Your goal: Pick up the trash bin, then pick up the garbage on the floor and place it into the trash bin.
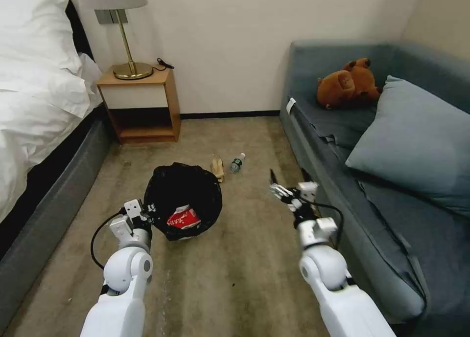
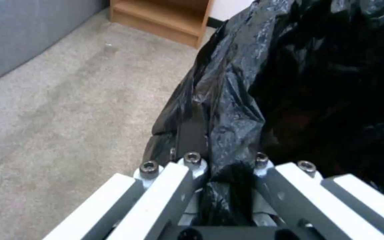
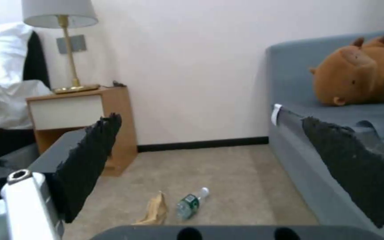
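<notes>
Gripping the trash bin (image 1: 182,200) by its bag-lined rim, the left gripper (image 1: 147,213) is carrying a red snack packet (image 1: 183,218) inside; thin plastic might slip. The right gripper (image 1: 279,188) is hovering, jaws wide, near the bottle (image 3: 191,203) and paper piece (image 3: 154,210) on the floor.

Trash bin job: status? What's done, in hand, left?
Done: the red snack packet already lies in the trash bin. In hand: the left gripper is clamped on the bin's black bag rim. Left: the tan paper piece and small bottle lie on the carpet ahead of the open, empty right gripper.
</notes>
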Controlling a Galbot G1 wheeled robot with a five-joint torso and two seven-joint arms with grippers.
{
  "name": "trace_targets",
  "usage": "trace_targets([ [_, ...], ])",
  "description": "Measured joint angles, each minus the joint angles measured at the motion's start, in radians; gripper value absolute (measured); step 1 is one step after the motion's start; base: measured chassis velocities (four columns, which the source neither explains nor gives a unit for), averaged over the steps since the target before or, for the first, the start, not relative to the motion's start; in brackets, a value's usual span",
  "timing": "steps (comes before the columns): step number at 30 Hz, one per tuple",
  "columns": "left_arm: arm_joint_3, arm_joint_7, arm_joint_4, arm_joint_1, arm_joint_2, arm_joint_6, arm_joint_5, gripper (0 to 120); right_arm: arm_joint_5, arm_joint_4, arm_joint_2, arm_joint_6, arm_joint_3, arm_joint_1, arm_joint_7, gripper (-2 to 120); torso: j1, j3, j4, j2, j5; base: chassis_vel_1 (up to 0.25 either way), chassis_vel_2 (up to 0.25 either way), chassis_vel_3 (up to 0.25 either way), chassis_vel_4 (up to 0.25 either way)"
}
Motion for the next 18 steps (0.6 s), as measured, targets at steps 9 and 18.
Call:
trace_targets([
  [9, -0.024, -0.003, -0.025, 0.027, 0.023, -0.002, -0.025, 4, -0.001, -0.037, 0.034, 0.083, -0.015, -0.024, -0.043, 100, 0.000, 0.000, 0.0003, 0.000, 0.0000, 0.000, 0.000, 0.000, 0.000],
  [18, -0.027, -0.021, -0.037, 0.028, 0.023, -0.002, -0.036, 4, -0.016, -0.072, 0.025, 0.099, -0.028, -0.017, -0.076, 100, 0.000, 0.000, 0.0002, 0.000, -0.0001, 0.000, 0.000, 0.000, 0.000],
])
